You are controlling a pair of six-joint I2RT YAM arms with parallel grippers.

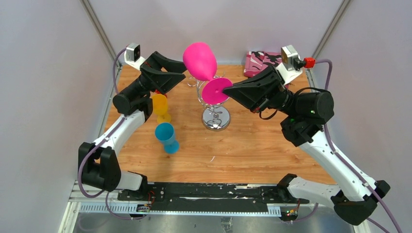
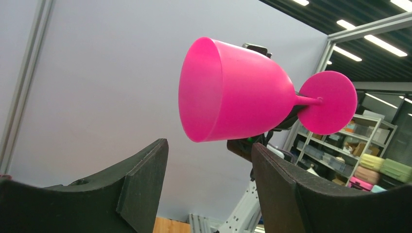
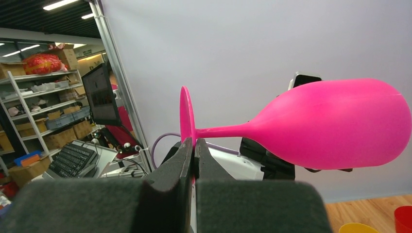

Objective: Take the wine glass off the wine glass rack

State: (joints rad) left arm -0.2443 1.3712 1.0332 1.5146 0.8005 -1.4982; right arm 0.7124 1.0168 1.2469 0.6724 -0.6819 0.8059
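no legible text, labels or numbers in any view, shelf boxes (image 3: 58, 138) too blurred, pink patterned pouch (image 1: 260, 62) print unreadable

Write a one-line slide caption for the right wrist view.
Right gripper pinches the pink wine glass by its foot, holding it sideways before a white wall.

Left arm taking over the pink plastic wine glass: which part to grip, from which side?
Probably the bowl, from the left. The pink plastic wine glass lies sideways; the right gripper pinches its foot rim, and the bowl is nearest the open left fingers.
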